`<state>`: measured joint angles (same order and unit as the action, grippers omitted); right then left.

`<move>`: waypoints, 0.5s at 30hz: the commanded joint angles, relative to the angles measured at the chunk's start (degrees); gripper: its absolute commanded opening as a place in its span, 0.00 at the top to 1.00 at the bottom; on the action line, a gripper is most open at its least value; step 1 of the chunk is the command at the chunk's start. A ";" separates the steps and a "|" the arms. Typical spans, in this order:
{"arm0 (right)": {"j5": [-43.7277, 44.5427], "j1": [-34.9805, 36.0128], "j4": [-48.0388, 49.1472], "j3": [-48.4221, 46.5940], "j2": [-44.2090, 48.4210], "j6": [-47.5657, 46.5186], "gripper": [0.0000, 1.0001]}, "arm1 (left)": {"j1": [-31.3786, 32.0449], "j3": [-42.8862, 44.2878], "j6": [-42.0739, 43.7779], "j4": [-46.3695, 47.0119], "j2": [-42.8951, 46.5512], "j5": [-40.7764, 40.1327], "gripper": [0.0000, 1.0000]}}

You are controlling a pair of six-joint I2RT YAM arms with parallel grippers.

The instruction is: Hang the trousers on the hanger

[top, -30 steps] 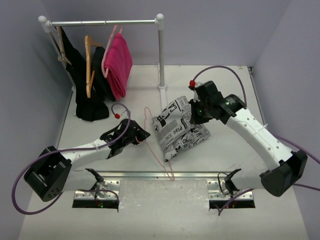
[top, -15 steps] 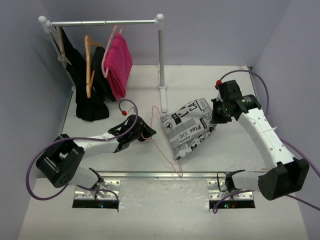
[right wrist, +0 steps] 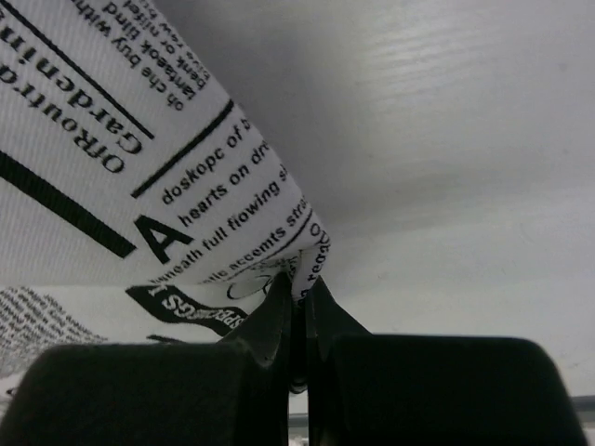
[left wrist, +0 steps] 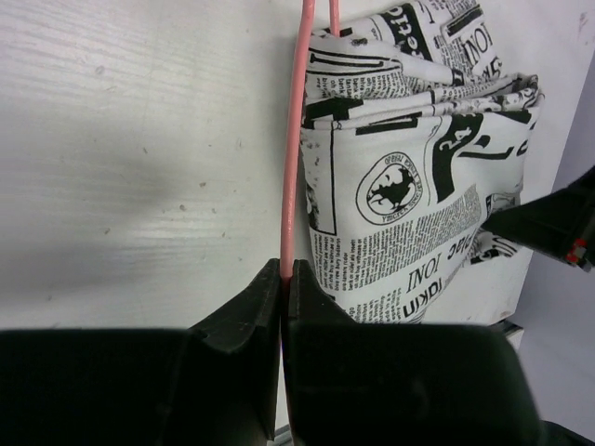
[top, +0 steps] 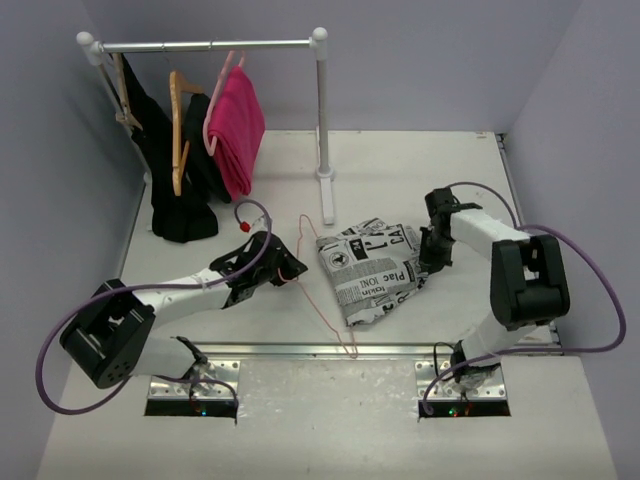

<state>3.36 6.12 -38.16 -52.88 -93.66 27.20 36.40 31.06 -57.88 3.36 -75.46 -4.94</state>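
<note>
The trousers [top: 372, 270] lie folded in a loose bundle on the table [top: 420, 170], between the two arms. The hanger [top: 320, 316] is held up at their left edge. From the left wrist, one wire [left wrist: 293, 139] runs right along the edge of the cloth [left wrist: 409, 186]. A second wire disappears at the top of the bundle, and I can't tell whether it passes under the fabric.

The left gripper [top: 290, 270] has its jaws pressed together on that wire [left wrist: 284, 279]. The right gripper [top: 430, 262] pinches the right edge of the cloth, with the fold caught between its closed tips [right wrist: 297, 288].

To my eye this is the threading step: one arm steadies the hanger while the other works the cloth across it. The next move probably calls for the right gripper to open and let go of the cloth without the thin frame skidding or twisting in the pinch.

There is no box or bin here. The only holder is the rail [top: 210, 45] at the back, which carries black garments [top: 180, 200], a wooden hanger [top: 178, 130] and a pink garment [top: 236, 130].
</note>
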 commanded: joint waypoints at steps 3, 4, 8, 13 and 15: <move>13.43 9.29 5.78 -1.26 -6.86 -0.54 0.96 | -1.90 -2.65 7.24 -20.52 6.45 -12.82 1.00; 12.49 10.17 5.71 -1.17 -7.72 -0.05 0.88 | -1.95 -2.41 7.45 -21.36 7.70 -13.03 1.00; 6.15 12.78 5.90 1.64 -2.90 1.80 0.50 | -1.91 -0.70 12.13 -20.85 8.57 -9.26 1.00; 4.96 13.81 2.86 1.27 12.60 3.51 0.45 | -1.95 0.41 15.39 -20.69 4.61 -5.94 1.00; 3.07 14.83 2.74 -0.17 16.33 2.78 0.44 | -1.95 -0.32 15.60 -19.36 3.90 -4.44 1.00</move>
<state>6.67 19.77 -35.21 -50.18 -86.53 29.37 35.06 32.43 -51.64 -7.98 -69.19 -8.56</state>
